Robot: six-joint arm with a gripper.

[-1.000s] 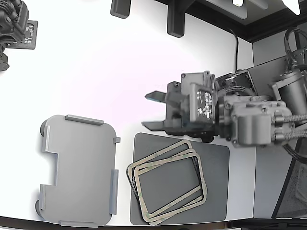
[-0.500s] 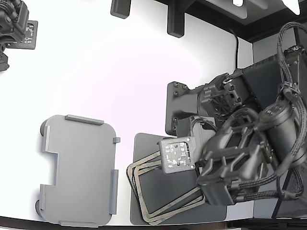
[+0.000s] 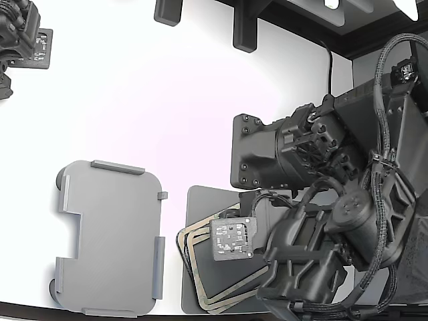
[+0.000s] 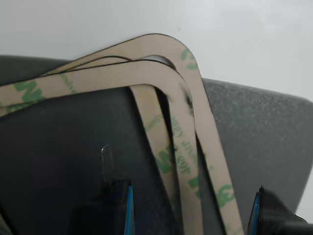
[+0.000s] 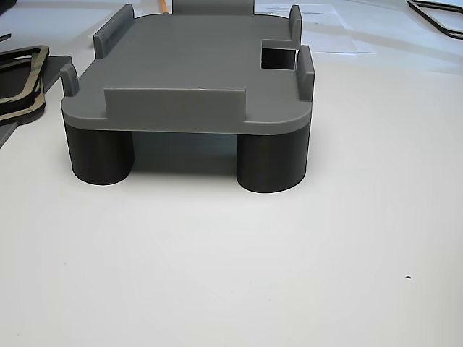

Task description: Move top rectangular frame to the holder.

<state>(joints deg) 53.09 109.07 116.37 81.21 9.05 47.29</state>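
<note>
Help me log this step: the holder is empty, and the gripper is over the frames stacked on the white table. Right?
Not quite: the exterior view shows the frames stacked on a dark grey mat, not the bare white table. The holder is empty, and the gripper is over the stack.

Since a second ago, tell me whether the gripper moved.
Yes. The gripper dropped from above the dark mat onto the frame stack, nearer the exterior view's bottom.

White worktop, dark fixtures along the back edge.
You've got a glossy white worktop point(image 3: 167, 114) with a bright glare patch mid-surface in the exterior view. Two black brackets point(image 3: 244, 27) hang over its far edge, and a black cable point(image 3: 329, 63) runs down beside them. A flat dark grey mat point(image 3: 304, 217) lies on it. Loose papers point(image 5: 340, 29) sit at the back in the other view.
</note>
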